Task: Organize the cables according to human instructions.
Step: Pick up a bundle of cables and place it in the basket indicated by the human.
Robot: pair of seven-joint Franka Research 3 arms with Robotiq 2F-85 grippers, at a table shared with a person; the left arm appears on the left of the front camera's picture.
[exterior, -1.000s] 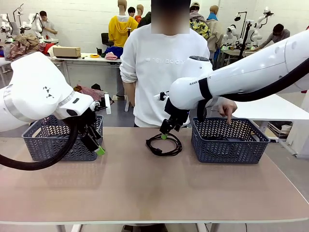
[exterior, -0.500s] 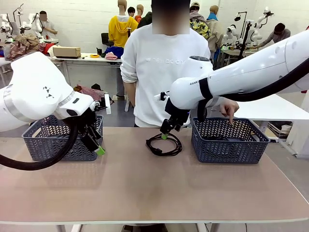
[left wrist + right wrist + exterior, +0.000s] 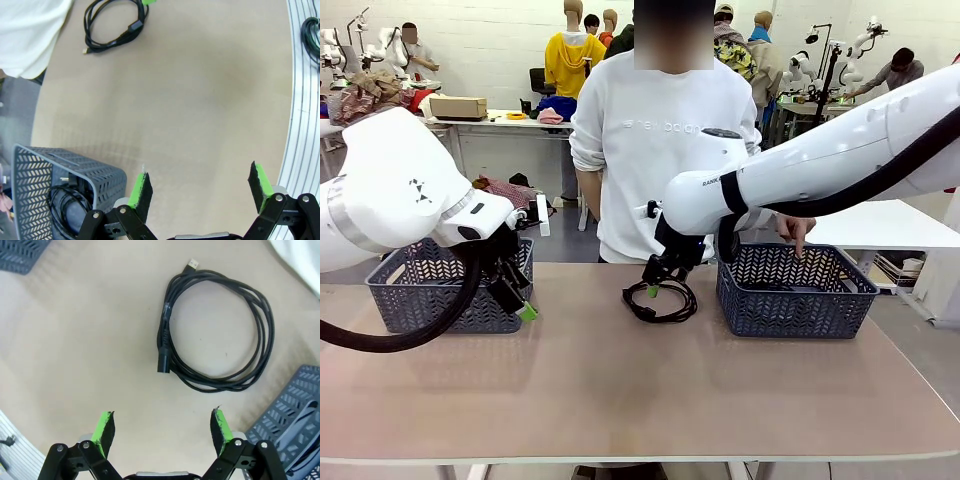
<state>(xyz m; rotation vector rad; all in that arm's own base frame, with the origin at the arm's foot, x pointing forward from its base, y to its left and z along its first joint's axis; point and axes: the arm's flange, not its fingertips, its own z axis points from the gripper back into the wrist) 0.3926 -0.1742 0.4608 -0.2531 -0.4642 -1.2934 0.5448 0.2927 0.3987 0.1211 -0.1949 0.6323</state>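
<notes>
Cable coil (image 3: pixel 660 302) is overhung by the right claw (image 3: pixel 653 285), spread wide; bare desk (image 3: pixel 640 390) is left nearside; left claw (image 3: pixel 520 300) released.

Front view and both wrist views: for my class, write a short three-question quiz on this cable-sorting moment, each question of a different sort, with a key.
1. True or false: the right gripper is shut on the coiled cable.
2. Which basket is the person's hand pointing into?
A. left basket
B. right basket
C. neither
3. Fill in: in the left wrist view, the basket beside the left gripper holds a black ____.

Key
1. False: its jaws are open above the cable, which lies on the table.
2. B
3. cable
</notes>
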